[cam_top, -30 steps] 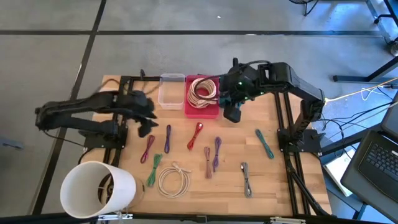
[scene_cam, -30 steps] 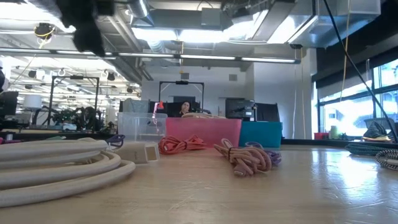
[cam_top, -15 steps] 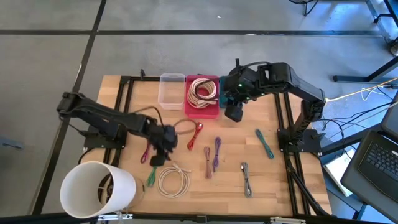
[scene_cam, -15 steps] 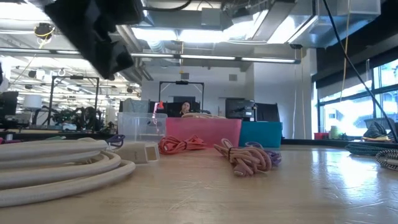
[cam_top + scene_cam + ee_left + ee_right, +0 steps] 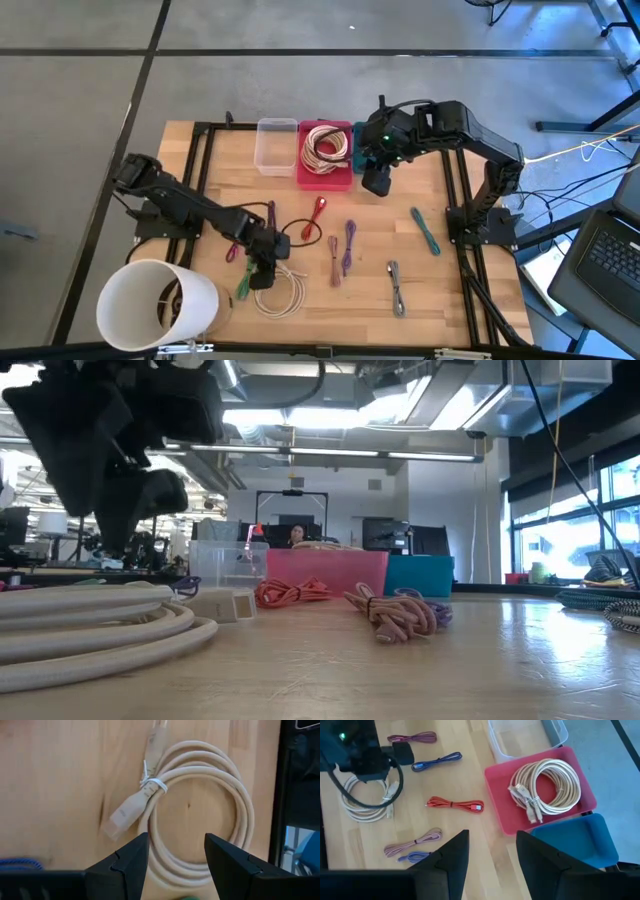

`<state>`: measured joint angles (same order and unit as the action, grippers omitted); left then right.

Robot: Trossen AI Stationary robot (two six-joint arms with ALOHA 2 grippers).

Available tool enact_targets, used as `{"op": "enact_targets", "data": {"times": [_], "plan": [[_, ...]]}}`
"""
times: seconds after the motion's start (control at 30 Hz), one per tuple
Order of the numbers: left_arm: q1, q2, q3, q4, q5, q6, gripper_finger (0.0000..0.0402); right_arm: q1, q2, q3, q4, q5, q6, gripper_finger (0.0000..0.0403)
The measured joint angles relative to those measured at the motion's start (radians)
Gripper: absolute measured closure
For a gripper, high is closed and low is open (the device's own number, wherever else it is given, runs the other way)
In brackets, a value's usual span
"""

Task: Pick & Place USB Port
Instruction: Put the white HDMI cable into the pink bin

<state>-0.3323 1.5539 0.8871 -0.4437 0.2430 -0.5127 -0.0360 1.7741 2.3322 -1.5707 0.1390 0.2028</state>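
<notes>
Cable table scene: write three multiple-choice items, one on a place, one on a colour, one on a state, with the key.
1. Where is the left gripper?
A. above the coiled white cable on the table
B. inside the blue bin
C. over the clear bin

2. What colour is the bin holding a white cable coil?
A. green
B. pink
C. black

3. How do the left gripper's fingers stand?
A. shut on a cable
B. open, holding nothing
C. out of sight

Key: 1 A, the high view shows it over the coil. 2 B, the coil lies in the pink bin. 3 B, the left wrist view shows a gap with the cable beyond.

No legible text or labels anywhere
</notes>
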Motion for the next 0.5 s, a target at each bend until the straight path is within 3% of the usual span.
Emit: {"op": "enact_targets", "data": {"times": [0.5], "plan": [[-0.01, 0.152, 0.001, 0.044, -0.034, -0.07, 0.0217, 0.0, 0.0, 0.0, 0.0, -0.005, 0.01, 0.0238]]}}
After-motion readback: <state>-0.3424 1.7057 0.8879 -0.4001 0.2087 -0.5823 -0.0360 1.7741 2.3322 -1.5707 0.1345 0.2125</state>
